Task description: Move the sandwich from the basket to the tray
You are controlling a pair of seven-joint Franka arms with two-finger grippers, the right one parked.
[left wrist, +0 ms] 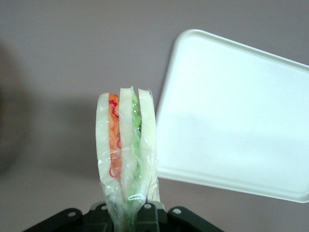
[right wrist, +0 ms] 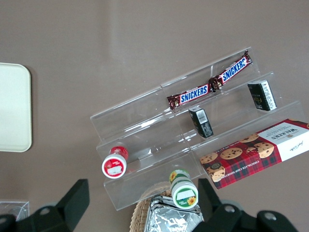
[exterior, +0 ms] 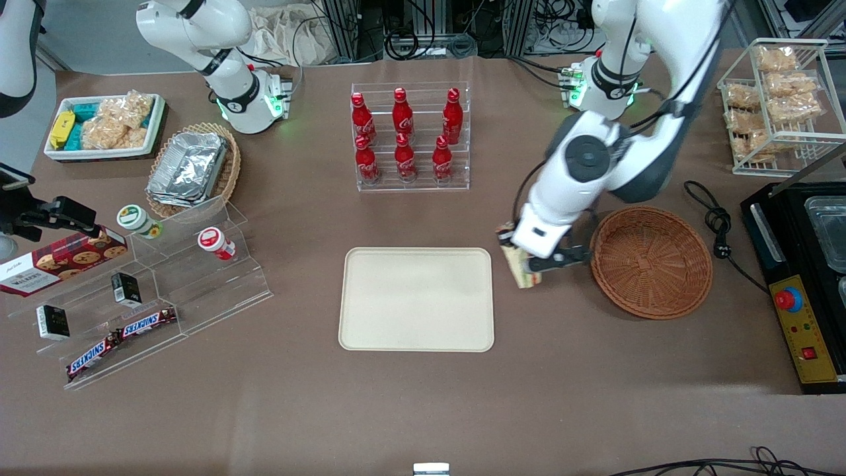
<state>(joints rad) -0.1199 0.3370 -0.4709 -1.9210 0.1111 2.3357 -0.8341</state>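
At the centre right of the front view, the claw [exterior: 529, 264] is gripping the wrapped sandwich [exterior: 524, 268] between the cream tray [exterior: 416, 299] and the reddish-brown wicker basket [exterior: 651, 262].

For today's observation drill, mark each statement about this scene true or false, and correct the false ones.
1. The gripper holds the sandwich. True.
2. The sandwich lies in the basket. False: it is held between basket and tray, above the table.
3. The tray has nothing on it. True.
4. The basket holds foil containers. False: it holds nothing.
5. The sandwich is already over the tray. False: it is beside the tray's edge.
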